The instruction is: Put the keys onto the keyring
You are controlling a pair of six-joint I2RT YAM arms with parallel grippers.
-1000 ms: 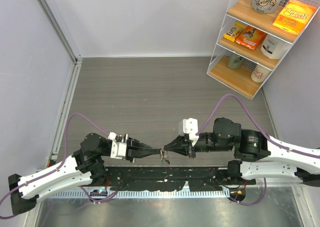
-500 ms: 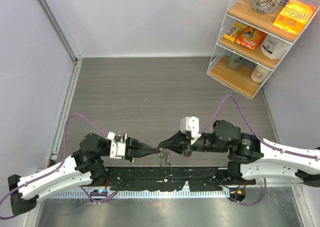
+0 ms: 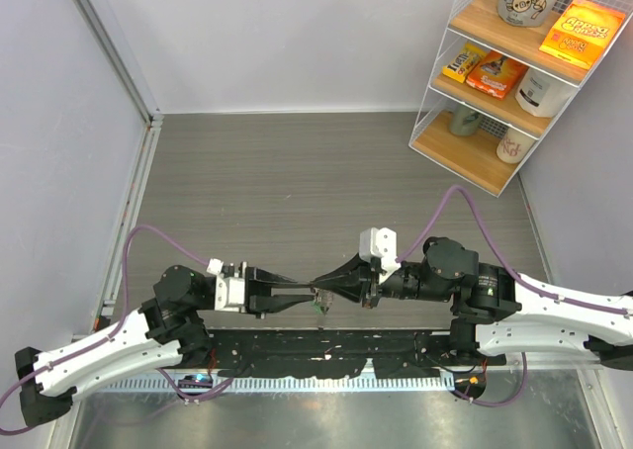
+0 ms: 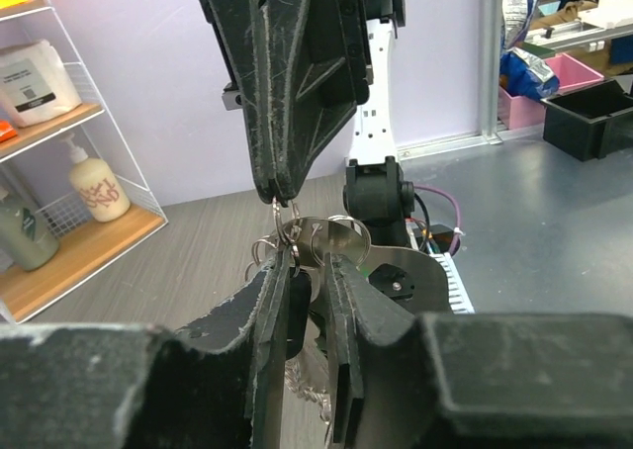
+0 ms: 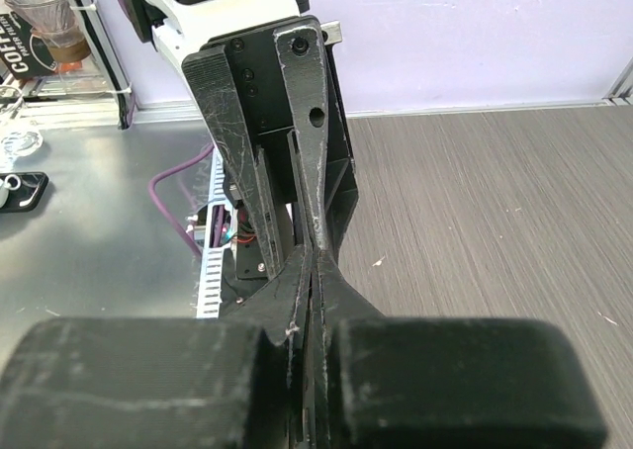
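In the top view my left gripper point(image 3: 311, 293) and right gripper point(image 3: 320, 285) meet tip to tip above the table's near edge. The keyring point(image 3: 318, 307), with its green piece, hangs just below them. In the left wrist view my left gripper point(image 4: 307, 271) is nearly closed around the silvery keyring loops point(image 4: 341, 235), with a dark key head point(image 4: 297, 315) against its left finger. My right gripper point(image 4: 281, 198) comes down from above and pinches a small ring of a key point(image 4: 289, 229). In the right wrist view my right gripper point(image 5: 315, 256) is shut; what it holds is hidden.
A white wire shelf point(image 3: 514, 73) with boxes, bottles and mugs stands at the back right. A black rail point(image 3: 326, 348) runs along the table's near edge below the grippers. A grey wall point(image 3: 59, 152) closes the left side.
My right gripper has turned a little and still meets the left one. The hanging keyring has risen slightly with them. The right gripper stays closed; the left has opened slightly.
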